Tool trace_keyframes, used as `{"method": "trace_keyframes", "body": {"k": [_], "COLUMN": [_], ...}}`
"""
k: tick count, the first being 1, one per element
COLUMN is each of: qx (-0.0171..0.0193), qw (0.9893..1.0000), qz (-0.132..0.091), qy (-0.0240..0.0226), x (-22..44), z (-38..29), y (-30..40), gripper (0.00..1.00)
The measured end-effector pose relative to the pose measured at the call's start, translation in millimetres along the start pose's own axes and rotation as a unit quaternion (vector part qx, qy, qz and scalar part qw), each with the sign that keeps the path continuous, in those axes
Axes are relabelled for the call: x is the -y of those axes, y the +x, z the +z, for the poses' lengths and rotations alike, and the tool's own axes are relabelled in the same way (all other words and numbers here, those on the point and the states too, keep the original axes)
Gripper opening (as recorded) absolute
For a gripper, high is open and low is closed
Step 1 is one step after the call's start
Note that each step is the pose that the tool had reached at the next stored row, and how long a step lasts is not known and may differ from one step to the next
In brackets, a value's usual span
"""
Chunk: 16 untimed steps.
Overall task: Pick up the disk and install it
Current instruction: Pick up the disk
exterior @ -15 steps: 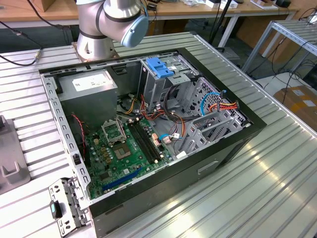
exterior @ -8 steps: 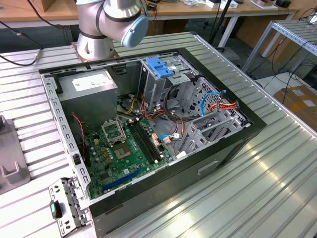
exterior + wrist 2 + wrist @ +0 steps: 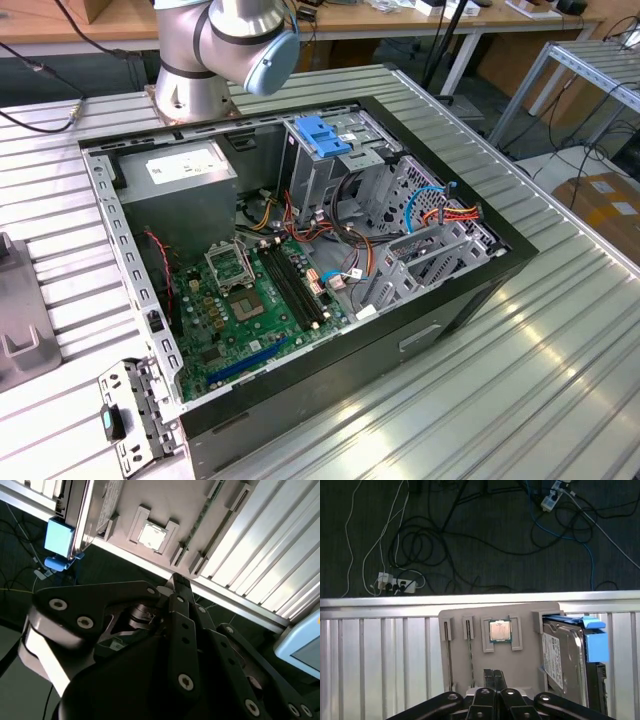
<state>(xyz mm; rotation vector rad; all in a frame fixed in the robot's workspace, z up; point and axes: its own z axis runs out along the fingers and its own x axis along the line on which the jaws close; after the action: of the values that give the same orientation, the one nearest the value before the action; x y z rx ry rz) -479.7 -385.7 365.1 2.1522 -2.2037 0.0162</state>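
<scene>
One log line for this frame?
stage: pre-pick | gripper: shut, empty, above tray | disk: in tray holder, untouched | computer case: open

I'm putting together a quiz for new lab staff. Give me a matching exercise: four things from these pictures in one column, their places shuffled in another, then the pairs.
1. disk
2. processor chip
3. motherboard
4. blue latch

A. on top of the drive cage in the computer case
B. lying flat inside the open computer case
C. in the square middle recess of the grey tray
D. in the grey tray's end slot

Pairs: 1-D, 2-C, 3-B, 4-A
</scene>
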Motion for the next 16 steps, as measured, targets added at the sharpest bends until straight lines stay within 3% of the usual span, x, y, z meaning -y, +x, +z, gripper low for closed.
{"method": "trace_keyframes", "body": {"k": [13, 16], "qx": [-0.0013, -0.0005], "qw": [0.9993, 0.9997], "qz": [-0.037, -0.022], "qy": [0.0019, 0.0011], "x": [0.0, -0.1], "z": [0.0, 0.5], "y": [0.0, -0.1], "gripper": [0.1, 0.1]}}
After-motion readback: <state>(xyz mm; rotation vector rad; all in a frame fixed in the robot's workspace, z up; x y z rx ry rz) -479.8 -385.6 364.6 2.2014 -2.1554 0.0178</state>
